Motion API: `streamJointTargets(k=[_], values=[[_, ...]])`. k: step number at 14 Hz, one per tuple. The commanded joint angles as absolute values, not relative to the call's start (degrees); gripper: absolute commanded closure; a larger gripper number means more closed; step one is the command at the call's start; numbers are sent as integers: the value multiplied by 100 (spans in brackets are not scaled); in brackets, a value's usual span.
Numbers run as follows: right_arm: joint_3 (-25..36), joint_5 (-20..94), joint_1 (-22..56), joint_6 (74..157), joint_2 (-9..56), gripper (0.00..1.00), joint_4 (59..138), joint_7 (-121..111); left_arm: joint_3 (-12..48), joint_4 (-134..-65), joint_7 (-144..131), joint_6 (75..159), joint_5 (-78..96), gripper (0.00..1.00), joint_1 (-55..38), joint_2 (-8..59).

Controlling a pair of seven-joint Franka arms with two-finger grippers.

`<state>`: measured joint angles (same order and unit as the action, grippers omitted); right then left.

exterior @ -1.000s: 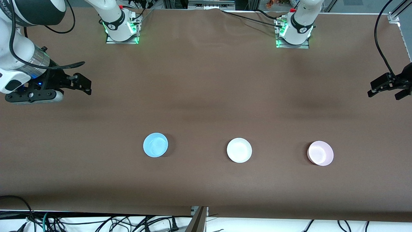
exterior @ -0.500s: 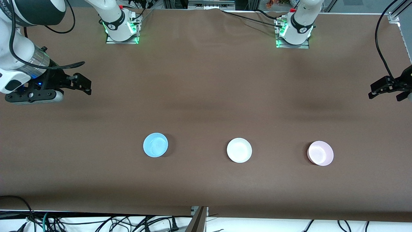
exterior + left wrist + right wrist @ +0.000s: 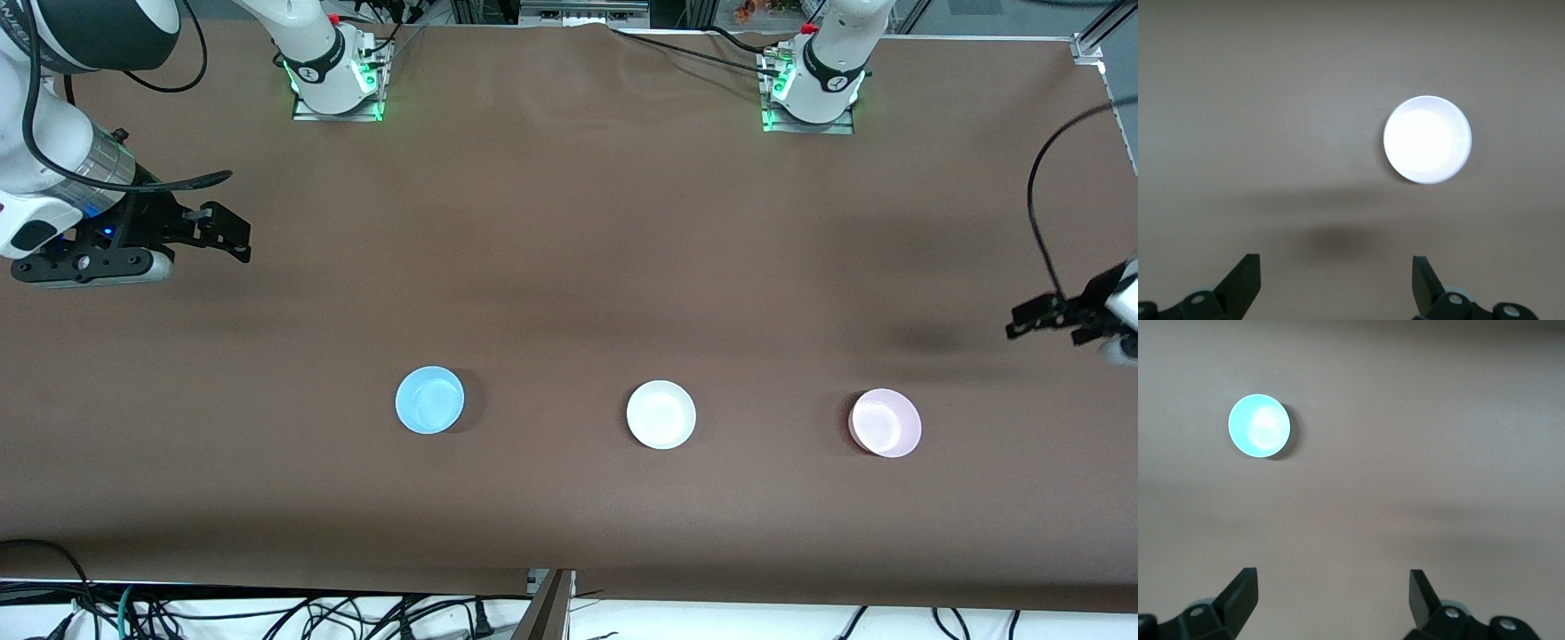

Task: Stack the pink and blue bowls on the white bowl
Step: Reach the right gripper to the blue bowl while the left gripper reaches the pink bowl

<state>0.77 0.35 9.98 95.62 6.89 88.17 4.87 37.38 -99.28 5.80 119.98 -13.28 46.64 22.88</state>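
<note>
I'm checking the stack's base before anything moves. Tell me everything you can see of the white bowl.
The white bowl is small, round, shallow and plain, and looks like smooth plastic. It sits upright and empty on the brown table cover, in the middle of a row, apart from the blue bowl toward the right arm's end and the pink bowl toward the left arm's end. Nothing touches it, and nothing is stacked on it yet.
</note>
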Motion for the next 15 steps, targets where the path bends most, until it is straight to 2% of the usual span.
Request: streamJointTargets(k=[1,4,8,11,15], values=[[62,26,984,9527,659,0,8824,554,3771,-9738,-1083,12329,-2211,0,4037,3056],[62,26,984,9536,659,0,8807,554,3744,-9467,-2703,12410,-3435,0,3491,3707],[70,53,984,9562,668,0,8807,554,3429,-8984,-2866,12559,-3489,0,3261,4375],[62,332,958,9598,764,0,8789,518,3113,-8938,-2830,13216,-3489,0,3252,4675],[62,642,958,9947,1501,0,8693,439,2681,-8736,-2935,13412,-3445,0,2717,4887]])
